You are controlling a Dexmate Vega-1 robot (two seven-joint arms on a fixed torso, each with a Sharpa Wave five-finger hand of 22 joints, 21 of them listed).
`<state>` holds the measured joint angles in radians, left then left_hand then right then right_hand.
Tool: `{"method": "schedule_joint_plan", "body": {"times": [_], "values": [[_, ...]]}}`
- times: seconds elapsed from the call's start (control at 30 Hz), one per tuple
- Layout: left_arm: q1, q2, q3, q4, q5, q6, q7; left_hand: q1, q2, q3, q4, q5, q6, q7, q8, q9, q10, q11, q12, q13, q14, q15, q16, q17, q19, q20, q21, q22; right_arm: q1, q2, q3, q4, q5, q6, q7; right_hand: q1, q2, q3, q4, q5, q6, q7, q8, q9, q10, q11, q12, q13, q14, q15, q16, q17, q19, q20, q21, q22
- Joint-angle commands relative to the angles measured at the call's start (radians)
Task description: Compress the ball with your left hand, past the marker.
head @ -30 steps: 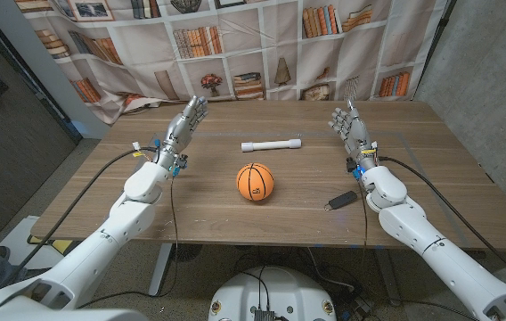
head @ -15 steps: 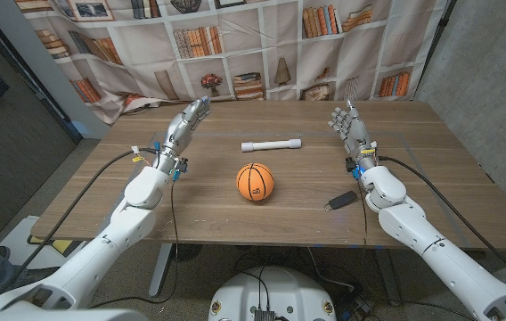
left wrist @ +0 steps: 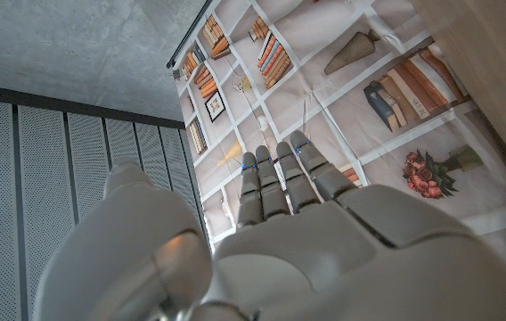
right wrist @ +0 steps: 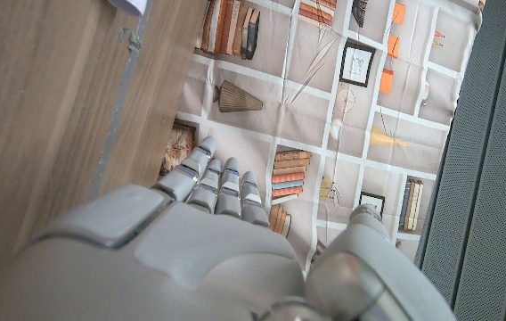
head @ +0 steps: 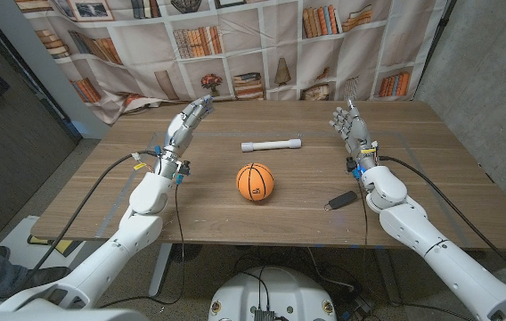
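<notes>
A small orange basketball [head: 255,181] sits on the wooden table [head: 208,214] near its middle. Beyond it lies a white marker [head: 271,144], crosswise. My left hand [head: 184,126] stands at the table's left side, well left of the ball and apart from it, fingers straight and holding nothing; its palm [left wrist: 306,241] faces the wrist camera, fingers pointing at the bookshelf backdrop. My right hand [head: 348,126] is at the right side, fingers straight, holding nothing; its palm [right wrist: 191,241] fills the lower part of the right wrist view.
A small black device [head: 340,201] lies on the table right of the ball, near my right forearm. A bookshelf-print backdrop [head: 262,45] hangs behind the table's far edge. Cables run from both wrists.
My left arm has shifted slightly right and forward, the hand edging towards the table's far side. The ball, the marker and my right hand have not moved.
</notes>
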<state>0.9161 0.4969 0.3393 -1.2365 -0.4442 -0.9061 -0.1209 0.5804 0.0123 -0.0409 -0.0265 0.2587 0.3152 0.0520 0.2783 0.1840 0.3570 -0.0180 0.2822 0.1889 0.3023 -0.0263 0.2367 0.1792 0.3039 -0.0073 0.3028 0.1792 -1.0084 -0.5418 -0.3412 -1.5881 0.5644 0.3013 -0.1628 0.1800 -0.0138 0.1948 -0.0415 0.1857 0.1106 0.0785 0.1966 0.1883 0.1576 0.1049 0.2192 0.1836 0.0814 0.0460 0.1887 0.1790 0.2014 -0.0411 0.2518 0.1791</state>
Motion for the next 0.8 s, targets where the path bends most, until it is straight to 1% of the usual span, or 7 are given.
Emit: {"method": "schedule_joint_plan", "body": {"times": [0.03, 0.17, 0.33, 0.47, 0.53, 0.57, 0.8], "values": [[0.012, -0.008, -0.006, 0.002, 0.097, -0.067, 0.037, 0.018, -0.003, -0.002, -0.012, -0.001, 0.017, 0.000, 0.007, 0.003, 0.019, -0.004, 0.002, 0.002, 0.019, -0.002, 0.005, 0.005, 0.025, 0.001, 0.008, 0.004, -0.014, -0.011, 0.005, -0.024, -0.008, -0.007, -0.011, 0.008, 0.004, 0.000, -0.005, 0.004, 0.008, 0.005, 0.004, 0.003, 0.004, 0.000, 0.005, 0.003, 0.004, 0.003, 0.002, 0.004, 0.009, -0.050, 0.002, 0.004], [0.040, 0.009, -0.040, -0.046, 0.228, -0.045, 0.119, 0.026, -0.004, -0.002, -0.017, 0.000, 0.025, -0.001, 0.007, 0.003, 0.026, 0.000, 0.001, 0.002, 0.027, -0.006, 0.005, 0.005, 0.033, 0.001, 0.009, 0.004, -0.015, -0.007, 0.006, -0.024, -0.007, -0.002, -0.012, 0.008, 0.004, 0.000, -0.005, 0.004, 0.008, 0.004, 0.004, 0.003, 0.002, -0.002, 0.004, 0.003, 0.004, 0.004, 0.001, 0.004, 0.008, -0.049, 0.001, 0.004], [0.056, 0.033, -0.050, -0.083, 0.305, -0.022, 0.157, 0.033, -0.006, -0.001, -0.021, 0.001, 0.030, -0.003, 0.006, 0.003, 0.029, -0.003, -0.001, 0.002, 0.030, -0.008, 0.003, 0.005, 0.036, 0.002, 0.008, 0.004, -0.009, -0.001, 0.003, -0.017, -0.009, 0.004, -0.008, 0.007, 0.005, -0.001, -0.005, 0.004, 0.009, 0.004, 0.004, 0.003, 0.002, -0.003, 0.004, 0.003, 0.004, 0.003, 0.001, 0.004, 0.009, -0.049, 0.000, 0.004], [0.073, 0.044, -0.067, -0.122, 0.402, 0.008, 0.214, 0.045, -0.007, 0.001, -0.027, 0.003, 0.043, -0.008, 0.008, 0.003, 0.042, -0.011, 0.000, 0.002, 0.041, -0.010, 0.003, 0.005, 0.044, 0.000, 0.009, 0.003, -0.001, 0.002, -0.001, -0.012, -0.008, 0.003, -0.002, 0.007, 0.005, -0.001, -0.005, 0.004, 0.010, 0.004, 0.004, 0.003, 0.003, -0.003, 0.004, 0.003, 0.005, 0.003, 0.001, 0.004, 0.009, -0.048, 0.000, 0.004], [0.075, 0.048, -0.067, -0.132, 0.431, 0.015, 0.230, 0.050, -0.007, 0.002, -0.030, 0.003, 0.050, -0.009, 0.009, 0.003, 0.046, -0.012, -0.001, 0.002, 0.046, -0.012, 0.003, 0.005, 0.047, -0.001, 0.009, 0.003, 0.004, 0.002, -0.004, -0.009, -0.010, 0.001, 0.002, 0.007, 0.005, -0.001, -0.006, 0.004, 0.010, 0.004, 0.004, 0.003, 0.003, -0.003, 0.004, 0.003, 0.005, 0.003, 0.000, 0.004, 0.009, -0.048, -0.001, 0.004], [0.075, 0.050, -0.067, -0.136, 0.446, 0.017, 0.239, 0.055, -0.006, 0.003, -0.032, 0.004, 0.055, -0.011, 0.009, 0.003, 0.048, -0.019, -0.001, 0.002, 0.049, -0.012, 0.003, 0.005, 0.048, -0.001, 0.008, 0.004, 0.004, 0.004, -0.003, -0.010, -0.007, -0.003, -0.001, 0.008, 0.005, -0.001, -0.006, 0.004, 0.010, 0.004, 0.004, 0.003, 0.003, -0.002, 0.004, 0.003, 0.005, 0.003, 0.000, 0.004, 0.009, -0.048, -0.001, 0.004], [0.069, 0.071, -0.053, -0.167, 0.546, 0.052, 0.276, 0.069, -0.002, 0.008, -0.038, 0.006, 0.065, -0.012, 0.008, 0.003, 0.059, -0.018, -0.003, 0.002, 0.058, -0.015, 0.001, 0.005, 0.057, -0.002, 0.009, 0.004, 0.008, 0.003, -0.005, -0.004, -0.006, 0.000, 0.007, 0.008, 0.006, -0.001, -0.006, 0.004, 0.010, 0.004, 0.004, 0.003, 0.005, -0.002, 0.004, 0.003, 0.006, 0.003, 0.000, 0.004, 0.010, -0.047, -0.002, 0.004]]}}
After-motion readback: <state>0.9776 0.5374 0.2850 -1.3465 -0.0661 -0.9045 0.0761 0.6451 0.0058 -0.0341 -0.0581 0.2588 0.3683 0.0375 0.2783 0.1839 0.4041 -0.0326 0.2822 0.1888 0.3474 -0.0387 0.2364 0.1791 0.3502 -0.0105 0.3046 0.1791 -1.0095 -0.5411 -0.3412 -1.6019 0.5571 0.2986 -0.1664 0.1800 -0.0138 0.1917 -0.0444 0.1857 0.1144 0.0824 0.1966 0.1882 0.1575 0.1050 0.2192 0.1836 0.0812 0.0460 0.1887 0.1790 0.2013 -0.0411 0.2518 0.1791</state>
